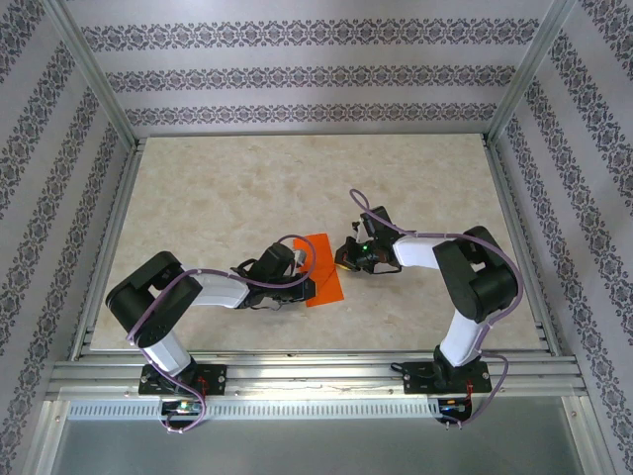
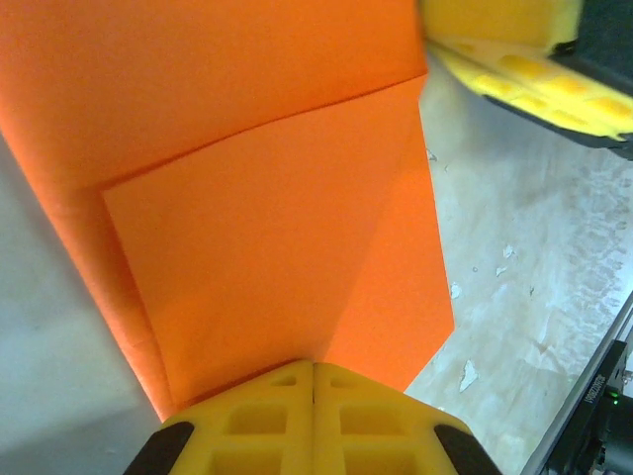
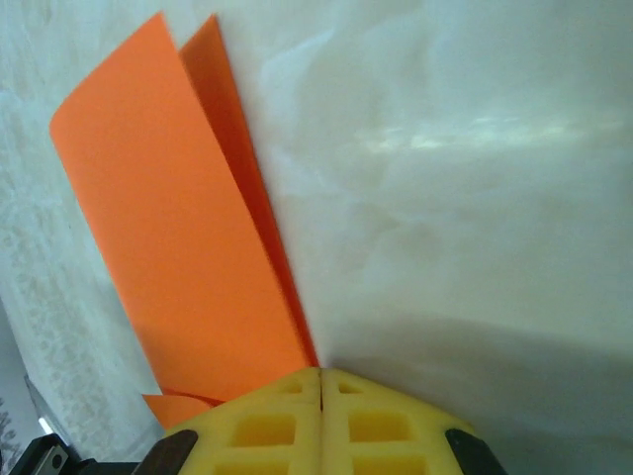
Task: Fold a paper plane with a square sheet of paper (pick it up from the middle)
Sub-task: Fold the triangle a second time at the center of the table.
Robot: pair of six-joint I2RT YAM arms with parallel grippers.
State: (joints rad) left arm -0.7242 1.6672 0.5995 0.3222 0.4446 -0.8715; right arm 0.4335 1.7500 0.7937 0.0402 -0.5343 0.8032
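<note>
The square sheet of paper (image 1: pixel 322 265) is bright orange and lies folded on the marble-look table as a slanted strip between both grippers. In the left wrist view the sheet (image 2: pixel 267 218) shows overlapping layers and a diagonal crease running to my left gripper (image 2: pixel 314 368). That gripper (image 1: pixel 305 287) is shut, its tip on the near end of the paper. My right gripper (image 1: pixel 346 259) is shut too (image 3: pixel 319 372), its tip against the paper's edge (image 3: pixel 178 228), where two layers part slightly. One of its yellow fingers (image 2: pixel 524 74) sits by the middle of the paper's right edge. A paper plane is out of view.
Aluminium rails (image 1: pixel 316 368) frame the table, and patterned walls (image 1: pixel 316 79) close it in. The far half of the tabletop (image 1: pixel 297 178) is bare. Small white scuffs (image 2: pixel 465 376) mark the surface beside the paper, near a rail (image 2: pixel 593 396).
</note>
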